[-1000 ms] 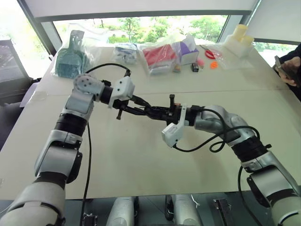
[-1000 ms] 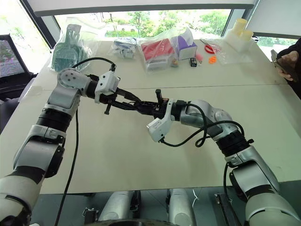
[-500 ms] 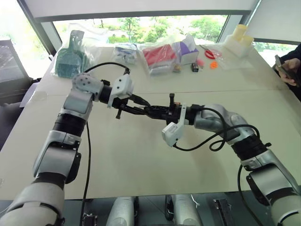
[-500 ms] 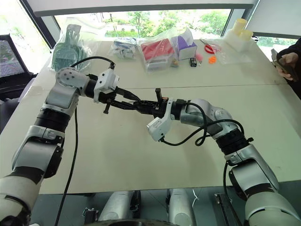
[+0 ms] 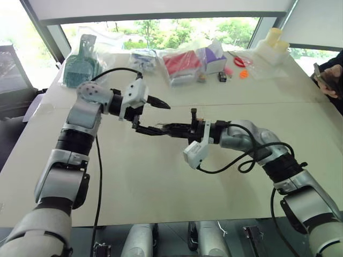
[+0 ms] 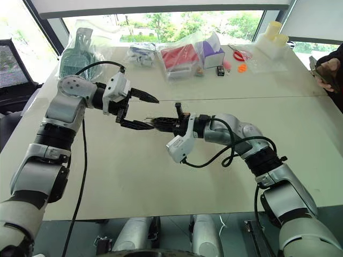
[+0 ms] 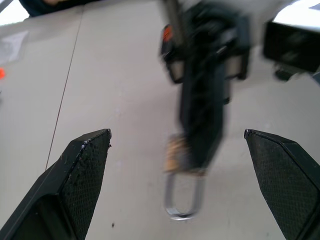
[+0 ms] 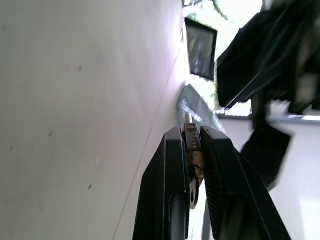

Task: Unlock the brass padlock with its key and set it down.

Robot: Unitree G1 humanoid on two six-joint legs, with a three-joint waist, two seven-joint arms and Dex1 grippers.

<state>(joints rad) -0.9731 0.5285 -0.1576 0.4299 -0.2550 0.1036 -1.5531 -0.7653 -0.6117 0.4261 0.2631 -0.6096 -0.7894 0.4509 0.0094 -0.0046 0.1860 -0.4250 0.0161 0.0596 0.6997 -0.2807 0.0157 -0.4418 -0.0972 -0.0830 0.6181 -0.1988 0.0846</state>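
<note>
Two robot arms meet above the middle of a pale table (image 5: 161, 176). The right gripper (image 8: 192, 150) is clenched on the brass padlock (image 8: 192, 152), pinching its dull-gold body between two black fingers and holding it up off the table. The left gripper (image 5: 158, 115) faces the padlock with its jaws spread wide, released and holding nothing. One left finger reaches out above the padlock and the other below it, so the padlock sits near the mouth of the open left gripper, apart from both fingers.

The left wrist view shows what the head views cannot: the padlock's thin silvery shackle (image 7: 181, 197) is a loop hanging clear of the right gripper's fingertips, pointing toward the open left gripper. Whether the shackle is locked or sprung cannot be told.

The right wrist view shows the padlock edge-on, squeezed tightly between the right fingers, with a small silvery piece showing at each end of it. Which of these is the key cannot be told.

The head views alone show the table beyond the padlock: clear bags (image 5: 185, 64) with red, purple and green contents line its far edge.
</note>
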